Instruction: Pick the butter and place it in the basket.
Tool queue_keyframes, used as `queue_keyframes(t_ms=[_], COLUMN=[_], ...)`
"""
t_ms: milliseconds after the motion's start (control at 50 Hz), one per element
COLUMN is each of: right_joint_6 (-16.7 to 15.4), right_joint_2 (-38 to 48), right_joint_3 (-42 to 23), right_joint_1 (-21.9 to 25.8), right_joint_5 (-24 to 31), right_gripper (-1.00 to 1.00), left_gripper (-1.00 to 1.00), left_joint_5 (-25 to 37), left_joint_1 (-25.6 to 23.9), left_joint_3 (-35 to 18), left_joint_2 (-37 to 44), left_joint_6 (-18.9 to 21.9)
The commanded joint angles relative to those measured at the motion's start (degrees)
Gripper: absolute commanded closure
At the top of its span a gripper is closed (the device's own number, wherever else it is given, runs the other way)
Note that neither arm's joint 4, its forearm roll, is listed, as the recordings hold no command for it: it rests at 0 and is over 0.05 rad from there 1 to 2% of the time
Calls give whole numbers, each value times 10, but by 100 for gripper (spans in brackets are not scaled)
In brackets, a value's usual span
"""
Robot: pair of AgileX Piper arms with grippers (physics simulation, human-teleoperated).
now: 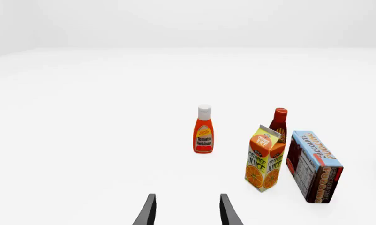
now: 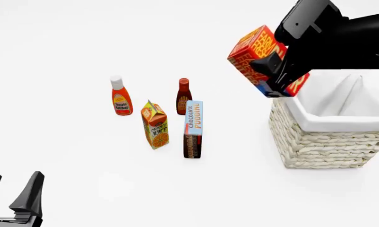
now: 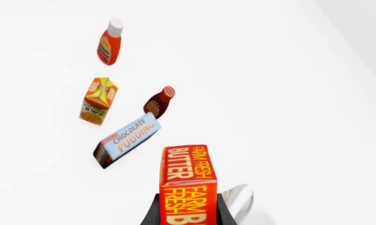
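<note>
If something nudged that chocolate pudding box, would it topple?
Probably. The chocolate pudding box stands on its narrow side, long and slim, so a push high up would likely tip it. Its flat sides suggest it wouldn't roll. It might knock the orange juice carton close beside it.

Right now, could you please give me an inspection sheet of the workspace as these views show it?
Surface: white table, no marks seen.
Job's things: butter held aloft, tilted, beside the basket's left side; basket upright.
Clutter: ketchup bottle, dark sauce bottle, orange juice carton, chocolate pudding box, all standing, left of the basket.
Grippers: right gripper shut on the butter; left gripper open, low, holding nothing.
Cables: nothing seen.
Surroundings: plain white, nothing seen.
</note>
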Motion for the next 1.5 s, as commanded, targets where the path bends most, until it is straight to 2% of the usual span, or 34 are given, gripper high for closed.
queue_keyframes(t_ms=[20, 640, 920, 1260, 1440, 1500], right_joint_6=[25, 62, 81, 110, 122, 115], right_joint_2=[-10, -59, -78, -117, -144, -155], right_joint_3=[-9, -2, 5, 25, 60, 73], right_joint_1=[-13, -71, -103, -139, -152, -166], right_joint_5=[-4, -4, -21, -48, -81, -94], right_gripper=[100, 100, 100, 100, 100, 100], left_gripper=[-100, -100, -100, -100, -100, -100], left_joint_5=[0, 0, 0, 0, 0, 0], left_joint_1=[0, 0, 0, 0, 0, 0], left_joint_3=[0, 0, 0, 0, 0, 0], left_joint_2=[0, 0, 0, 0, 0, 0], left_joint_6=[0, 0, 0, 0, 0, 0])
